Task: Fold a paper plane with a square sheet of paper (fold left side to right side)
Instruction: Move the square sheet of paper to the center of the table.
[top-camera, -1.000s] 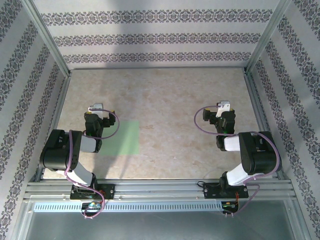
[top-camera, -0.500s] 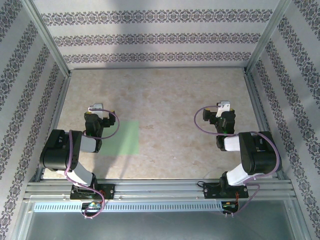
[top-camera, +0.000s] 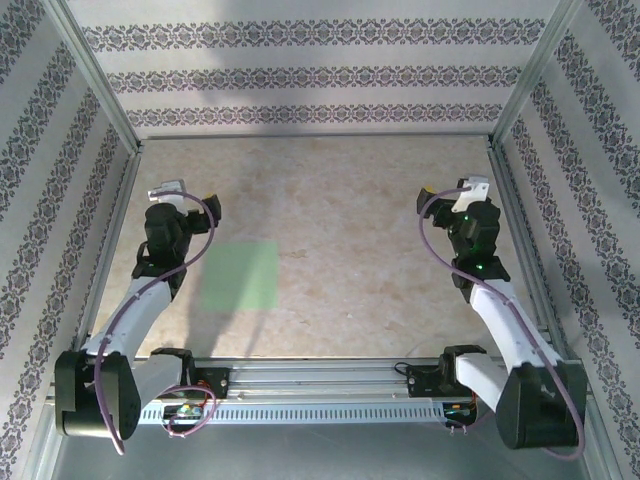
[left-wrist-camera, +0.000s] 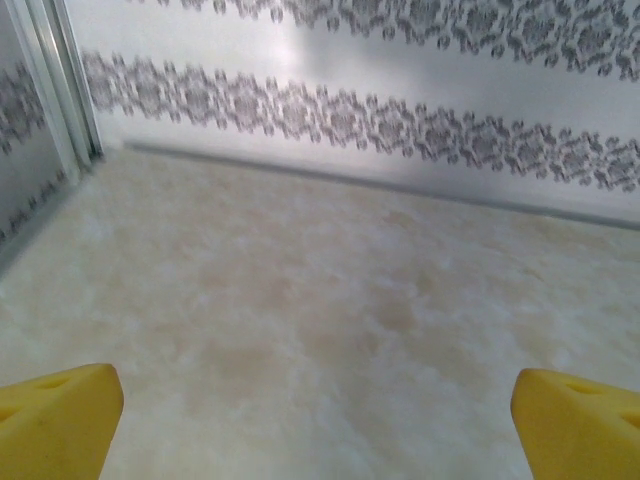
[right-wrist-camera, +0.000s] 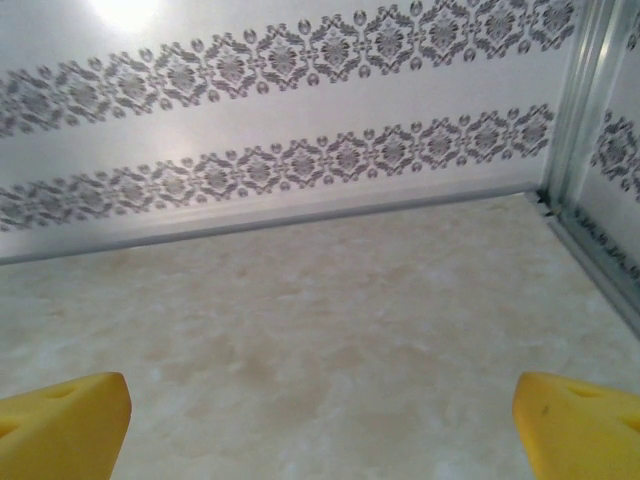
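Observation:
The square sheet of paper (top-camera: 240, 275) is pale green and lies flat on the table, left of centre towards the front. The paper plane is out of view. My left gripper (top-camera: 186, 195) hovers behind and to the left of the sheet, apart from it. In the left wrist view, the left gripper (left-wrist-camera: 320, 430) is open, its yellow fingertips (left-wrist-camera: 55, 420) wide apart over bare table. My right gripper (top-camera: 449, 193) is far off at the right side. The right wrist view shows the right gripper (right-wrist-camera: 320, 430) open too, with nothing between its yellow pads (right-wrist-camera: 580, 425).
The beige marbled table (top-camera: 330, 210) is boxed in by patterned walls (top-camera: 310, 75) with metal corner posts (top-camera: 95, 75). An aluminium rail (top-camera: 320, 380) runs along the front edge and carries both arm bases. The right gripper is close to the right wall frame (top-camera: 515, 215).
Both arms have stretched out from their folded pose. The left gripper moved mainly upwards. The right gripper moved mainly upwards too.

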